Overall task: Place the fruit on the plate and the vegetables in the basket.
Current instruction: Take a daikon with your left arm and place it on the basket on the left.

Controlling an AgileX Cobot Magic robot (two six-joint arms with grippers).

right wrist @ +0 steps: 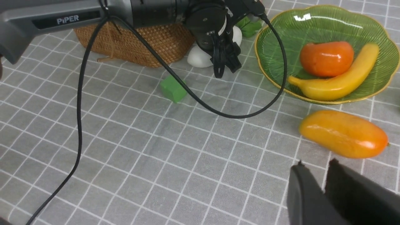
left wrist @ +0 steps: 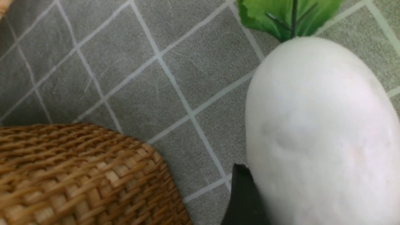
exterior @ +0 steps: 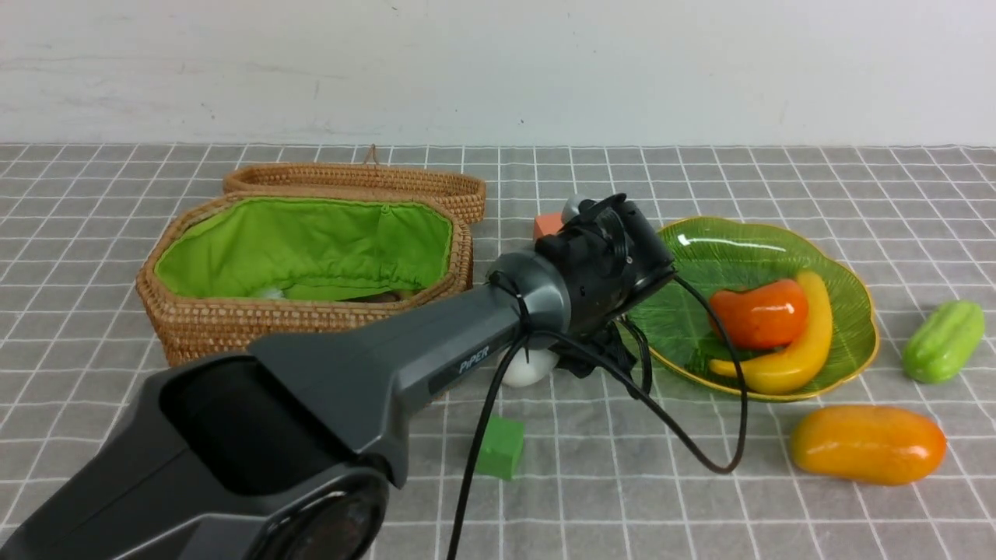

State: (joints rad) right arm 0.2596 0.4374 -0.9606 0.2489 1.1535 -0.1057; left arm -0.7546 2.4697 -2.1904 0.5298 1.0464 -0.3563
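Note:
A white radish (exterior: 529, 369) with green leaves lies on the cloth between the basket (exterior: 311, 315) and the plate (exterior: 739, 249). My left gripper (exterior: 580, 359) reaches down over it. One black finger (left wrist: 245, 193) lies against the radish's (left wrist: 318, 131) side; the other finger is hidden. A persimmon (exterior: 759, 313) and a banana (exterior: 801, 342) rest on the plate. The mango (exterior: 867, 445) lies in front of the plate, and the green gourd (exterior: 943, 341) to its right. My right gripper (right wrist: 317, 162) hovers high above the table, fingers almost together, empty.
A small green cube (exterior: 499, 447) sits in front of the radish and an orange cube (exterior: 547, 225) behind the left wrist. The basket's lid (exterior: 358, 183) lies open behind it. The left arm's black cable (exterior: 700, 443) loops low near the plate's front rim.

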